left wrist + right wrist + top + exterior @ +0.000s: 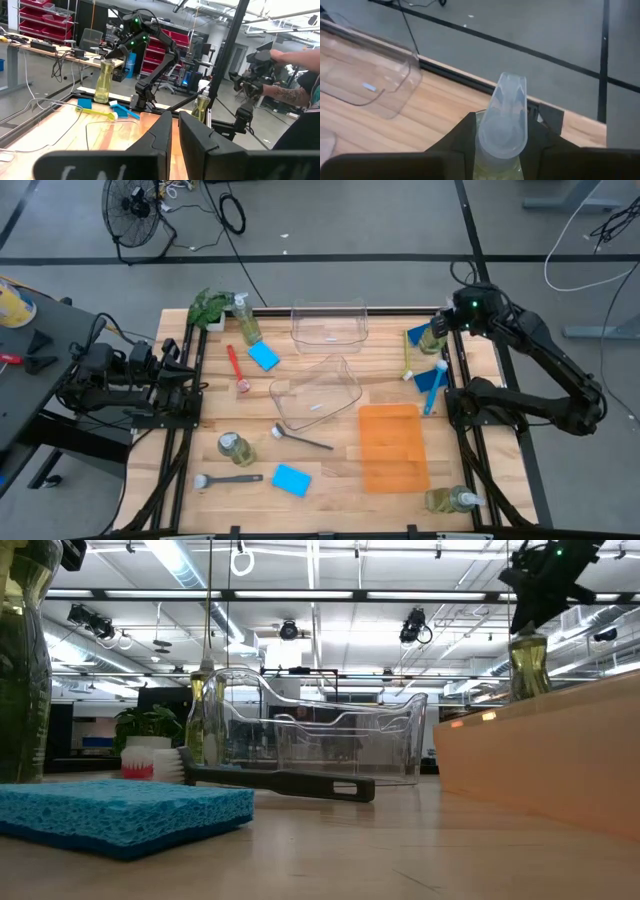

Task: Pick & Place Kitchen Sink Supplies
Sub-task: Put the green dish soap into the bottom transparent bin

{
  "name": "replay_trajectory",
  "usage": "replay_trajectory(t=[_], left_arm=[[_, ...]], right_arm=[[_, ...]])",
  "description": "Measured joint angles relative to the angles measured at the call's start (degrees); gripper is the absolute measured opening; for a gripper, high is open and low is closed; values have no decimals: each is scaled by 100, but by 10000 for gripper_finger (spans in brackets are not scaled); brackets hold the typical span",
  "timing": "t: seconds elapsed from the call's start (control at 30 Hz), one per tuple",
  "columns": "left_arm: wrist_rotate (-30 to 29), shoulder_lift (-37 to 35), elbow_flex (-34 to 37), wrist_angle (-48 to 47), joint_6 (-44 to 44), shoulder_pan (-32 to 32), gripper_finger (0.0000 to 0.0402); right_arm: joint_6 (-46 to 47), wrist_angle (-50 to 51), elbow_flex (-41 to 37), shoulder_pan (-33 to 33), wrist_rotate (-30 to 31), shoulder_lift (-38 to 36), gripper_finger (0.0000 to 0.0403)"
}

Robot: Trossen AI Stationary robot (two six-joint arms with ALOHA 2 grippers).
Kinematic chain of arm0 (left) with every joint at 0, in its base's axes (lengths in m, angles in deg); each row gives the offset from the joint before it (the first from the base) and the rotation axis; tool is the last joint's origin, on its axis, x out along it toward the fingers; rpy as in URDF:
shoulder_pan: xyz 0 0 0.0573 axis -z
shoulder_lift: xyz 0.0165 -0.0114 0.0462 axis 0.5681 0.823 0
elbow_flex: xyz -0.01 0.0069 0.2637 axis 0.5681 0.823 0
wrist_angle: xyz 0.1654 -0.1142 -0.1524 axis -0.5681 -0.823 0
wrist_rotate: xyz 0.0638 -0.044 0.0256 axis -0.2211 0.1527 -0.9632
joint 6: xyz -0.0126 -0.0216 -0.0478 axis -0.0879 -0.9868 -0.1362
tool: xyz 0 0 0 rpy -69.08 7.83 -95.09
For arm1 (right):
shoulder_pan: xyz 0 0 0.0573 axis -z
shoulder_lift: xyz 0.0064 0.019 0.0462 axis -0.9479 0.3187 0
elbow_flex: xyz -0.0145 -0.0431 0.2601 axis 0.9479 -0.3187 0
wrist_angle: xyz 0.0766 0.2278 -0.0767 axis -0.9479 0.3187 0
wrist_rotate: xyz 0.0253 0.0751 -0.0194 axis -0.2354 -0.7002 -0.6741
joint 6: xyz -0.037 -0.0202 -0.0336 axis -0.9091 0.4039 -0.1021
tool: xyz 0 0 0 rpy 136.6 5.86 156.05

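Note:
My right gripper [441, 328] is shut on a clear pump bottle of yellow-green liquid [432, 338] over the table's far right corner; the bottle also shows in the low view [528, 665] and the left wrist view [103, 80]. Under it lie a blue sponge [416, 334], a yellow-green brush [407, 360] and a blue brush [435, 385]. More bottles [243, 318] [236, 448] [455, 500], sponges [264, 357] [291, 479] and brushes [237, 368] [300, 438] [228, 478] lie about the table. My left gripper [175, 135] waits shut at the left edge. My right gripper pinches the bottle's neck [501, 159], just under the clear pump head [507, 112], between its two fingers [460, 137]. The fingers slant down from the table's right side. The bottle hangs upright below them and seems clear of the table; the orange tray hides its base in the low view.
Two clear bins stand mid-table, both upright, one at the far side [328, 323] and one turned at an angle. A flat orange tray [392, 445] lies right of centre. A leafy plant [208, 307] stands at the far left corner. A person's arm [290, 92] shows beyond the table.

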Motion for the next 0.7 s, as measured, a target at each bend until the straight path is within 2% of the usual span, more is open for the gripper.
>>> replay_trajectory(t=[0.27,0.7], left_arm=[[-1,0,0,-1,0,-2,37],[0,0,0,0,0,-2,37]], right_arm=[[-207,-20,685,-192,-927,437,100],[-834,-39,1885,-934,-1707,1490,100]])
